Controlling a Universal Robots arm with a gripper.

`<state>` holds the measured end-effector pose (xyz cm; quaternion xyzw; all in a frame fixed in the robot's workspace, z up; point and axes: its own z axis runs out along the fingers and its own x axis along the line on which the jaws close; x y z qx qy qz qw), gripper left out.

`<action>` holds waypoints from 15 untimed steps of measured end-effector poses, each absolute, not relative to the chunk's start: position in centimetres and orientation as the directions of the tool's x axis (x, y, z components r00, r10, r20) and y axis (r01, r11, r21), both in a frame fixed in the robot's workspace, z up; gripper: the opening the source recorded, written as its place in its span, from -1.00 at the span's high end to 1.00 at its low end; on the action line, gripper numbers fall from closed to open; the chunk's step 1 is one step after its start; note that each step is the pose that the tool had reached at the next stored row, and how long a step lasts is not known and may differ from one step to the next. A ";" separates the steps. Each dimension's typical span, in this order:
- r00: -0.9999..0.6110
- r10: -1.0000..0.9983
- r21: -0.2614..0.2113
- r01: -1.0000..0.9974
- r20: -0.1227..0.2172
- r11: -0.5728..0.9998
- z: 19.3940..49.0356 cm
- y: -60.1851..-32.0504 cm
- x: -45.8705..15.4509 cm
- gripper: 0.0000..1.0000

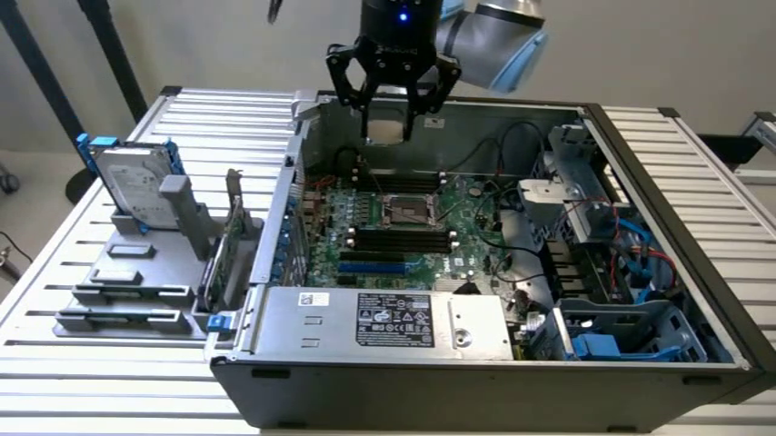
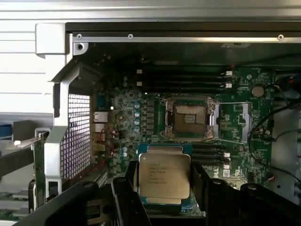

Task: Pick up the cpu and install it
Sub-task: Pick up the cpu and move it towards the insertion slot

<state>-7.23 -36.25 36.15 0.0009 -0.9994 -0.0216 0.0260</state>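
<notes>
Closest to the wrist camera: gripper [image 2: 164, 186], dark fingers [image 2: 203, 186] set fairly wide and clamped on two opposite edges of the cpu [image 2: 164, 175]. Chip held flat. Silver lid with printed text faces the camera, and a green substrate edge shows around it. It hangs clear of the board.

Beyond the chip: green motherboard [image 2: 240, 77]. CPU socket [image 2: 188, 117] is uncovered with its contacts bare, and its hinged metal frame [image 2: 233, 122] lies open just beside it. Black memory slots [image 2: 183, 80] sit empty on the socket's far side. Past those is the case's metal wall.

Exterior view, front to back:
- A labelled power supply [image 1: 376, 318] lies across the near end of the open computer case [image 1: 485, 391].
- Behind it are the board and the socket, near the middle.
- Farthest back, the gripper hangs over the rear part of the case. The cpu sits between its fingers, well above the socket and not over it.

Off to the exterior view's left, on the slatted table [image 1: 122, 381]: a grey parts holder [image 1: 134, 272] with a hard drive [image 1: 127, 182] in a blue frame standing upright.
</notes>
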 end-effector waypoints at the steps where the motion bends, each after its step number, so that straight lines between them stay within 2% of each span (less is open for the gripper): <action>1: -0.999 -0.003 0.043 -0.001 0.052 0.999 36.0 -36.1 -6.8 -0.09; 15: -0.999 0.006 0.043 0.008 0.052 0.999 33.4 -34.5 -4.1 -0.09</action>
